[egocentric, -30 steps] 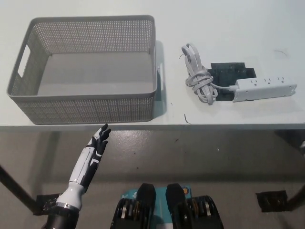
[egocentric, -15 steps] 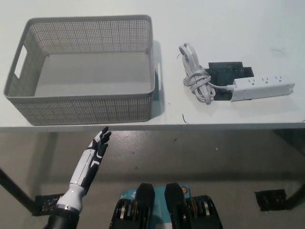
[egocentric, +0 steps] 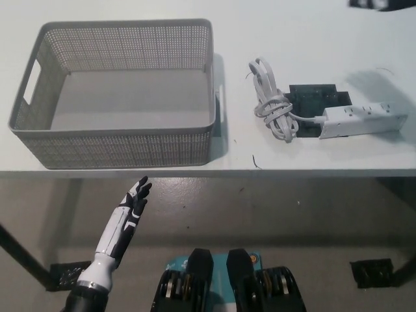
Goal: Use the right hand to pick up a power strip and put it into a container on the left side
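0 contact so far: power strip (egocentric: 361, 119) lies on the counter (egocentric: 130, 13) right of the empty basket (egocentric: 117, 146), right hand just in view at the top right edge, left hand (egocentric: 133, 207) fingers released below the edge; reach-in comes next.

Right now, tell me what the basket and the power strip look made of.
Basket: looks like moulded grey plastic, matte; the walls are an even perforated mesh with cut-out handles. Power strip: probably hard white plastic, smooth, slightly glossy, with moulded sockets; its bundled cord looks rubbery or vinyl-coated. Left hand rests below the table edge.
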`<state>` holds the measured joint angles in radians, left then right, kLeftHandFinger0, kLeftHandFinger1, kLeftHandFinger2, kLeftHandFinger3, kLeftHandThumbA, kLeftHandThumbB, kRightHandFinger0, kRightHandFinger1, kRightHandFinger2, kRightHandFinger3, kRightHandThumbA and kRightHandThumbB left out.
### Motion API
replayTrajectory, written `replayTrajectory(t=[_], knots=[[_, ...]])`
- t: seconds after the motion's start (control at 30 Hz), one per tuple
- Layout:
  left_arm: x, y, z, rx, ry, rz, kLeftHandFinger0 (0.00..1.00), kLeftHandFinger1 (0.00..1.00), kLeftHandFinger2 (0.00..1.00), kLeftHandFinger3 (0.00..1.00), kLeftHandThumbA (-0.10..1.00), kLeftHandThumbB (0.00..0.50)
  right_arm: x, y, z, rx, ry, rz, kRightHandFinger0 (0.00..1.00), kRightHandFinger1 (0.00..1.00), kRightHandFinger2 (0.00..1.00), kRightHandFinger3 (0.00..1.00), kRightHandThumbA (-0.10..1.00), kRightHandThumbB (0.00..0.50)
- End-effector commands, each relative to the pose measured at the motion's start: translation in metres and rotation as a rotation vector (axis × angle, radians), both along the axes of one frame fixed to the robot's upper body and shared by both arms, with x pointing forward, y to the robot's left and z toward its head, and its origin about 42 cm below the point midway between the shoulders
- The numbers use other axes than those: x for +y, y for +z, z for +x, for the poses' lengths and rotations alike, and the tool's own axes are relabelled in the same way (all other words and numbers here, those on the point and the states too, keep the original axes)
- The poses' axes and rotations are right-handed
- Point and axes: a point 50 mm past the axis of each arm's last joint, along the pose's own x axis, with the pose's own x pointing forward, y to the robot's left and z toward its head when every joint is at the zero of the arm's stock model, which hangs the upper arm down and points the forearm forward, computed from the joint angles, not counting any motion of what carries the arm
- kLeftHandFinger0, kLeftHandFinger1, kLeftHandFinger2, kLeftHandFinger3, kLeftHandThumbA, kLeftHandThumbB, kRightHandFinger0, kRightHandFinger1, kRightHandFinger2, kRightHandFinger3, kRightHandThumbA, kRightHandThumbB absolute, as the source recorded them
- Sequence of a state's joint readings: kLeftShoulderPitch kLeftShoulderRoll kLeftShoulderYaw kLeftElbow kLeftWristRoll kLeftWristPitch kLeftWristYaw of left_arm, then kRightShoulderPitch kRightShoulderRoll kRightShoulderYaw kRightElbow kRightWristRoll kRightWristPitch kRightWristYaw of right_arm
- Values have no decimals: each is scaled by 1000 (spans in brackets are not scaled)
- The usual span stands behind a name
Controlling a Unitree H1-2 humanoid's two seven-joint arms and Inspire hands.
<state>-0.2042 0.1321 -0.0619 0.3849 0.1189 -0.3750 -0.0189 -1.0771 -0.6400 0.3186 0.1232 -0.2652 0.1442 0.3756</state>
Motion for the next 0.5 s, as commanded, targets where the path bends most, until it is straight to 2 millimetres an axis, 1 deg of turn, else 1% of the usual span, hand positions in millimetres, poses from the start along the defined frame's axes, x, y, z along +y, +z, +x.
replayTrajectory(t=[0.0, 0.03, 0.1, 0.13, 0.2, 0.27, 0.3, 0.33, 0.4, 0.43, 0.47], knots=[[-1, 23, 3, -156, -24, 24, 1000, 1000, 1000, 1000, 1000, 177, 28, 70, 36, 276, -173, -472, 1000, 1000, 1000, 1000, 1000, 500], [1, 20, -1, -150, -18, 22, 1000, 1000, 1000, 1000, 1000, 183, 33, 57, 42, 286, -169, -480, 1000, 1000, 1000, 1000, 1000, 500], [2, 20, -2, -148, -14, 21, 1000, 1000, 1000, 1000, 1000, 180, 39, 48, 46, 293, -175, -491, 1000, 1000, 1000, 1000, 1000, 500], [3, 20, -2, -149, -10, 20, 1000, 1000, 1000, 1000, 1000, 181, 45, 39, 49, 312, -191, -500, 1000, 1000, 1000, 1000, 1000, 500], [2, 18, -3, -144, -7, 14, 1000, 1000, 1000, 1000, 1000, 184, 52, 30, 52, 347, -205, -521, 1000, 1000, 1000, 1000, 1000, 500], [2, 18, -2, -142, -13, 20, 1000, 1000, 1000, 1000, 1000, 198, 61, 12, 62, 397, -195, -536, 1000, 1000, 1000, 1000, 1000, 480], [2, 18, -2, -141, -14, 21, 1000, 1000, 1000, 1000, 1000, 198, 62, 10, 64, 404, -195, -537, 1000, 1000, 1000, 1000, 1000, 481], [2, 18, -3, -140, -14, 16, 1000, 1000, 1000, 1000, 1000, 200, 65, 1, 68, 422, -210, -540, 1000, 1000, 1000, 1000, 1000, 490], [3, 17, -2, -139, -13, 13, 1000, 1000, 1000, 1000, 1000, 202, 68, -8, 74, 445, -214, -560, 1000, 1000, 1000, 1000, 1000, 493], [3, 18, -2, -140, -12, 12, 1000, 1000, 1000, 1000, 1000, 216, 69, -11, 76, 456, -214, -562, 1000, 1000, 1000, 1000, 1000, 499], [3, 17, -5, -137, -6, 6, 1000, 1000, 1000, 1000, 1000, 215, 73, -20, 81, 478, -211, -562, 1000, 1000, 1000, 1000, 1000, 500]])
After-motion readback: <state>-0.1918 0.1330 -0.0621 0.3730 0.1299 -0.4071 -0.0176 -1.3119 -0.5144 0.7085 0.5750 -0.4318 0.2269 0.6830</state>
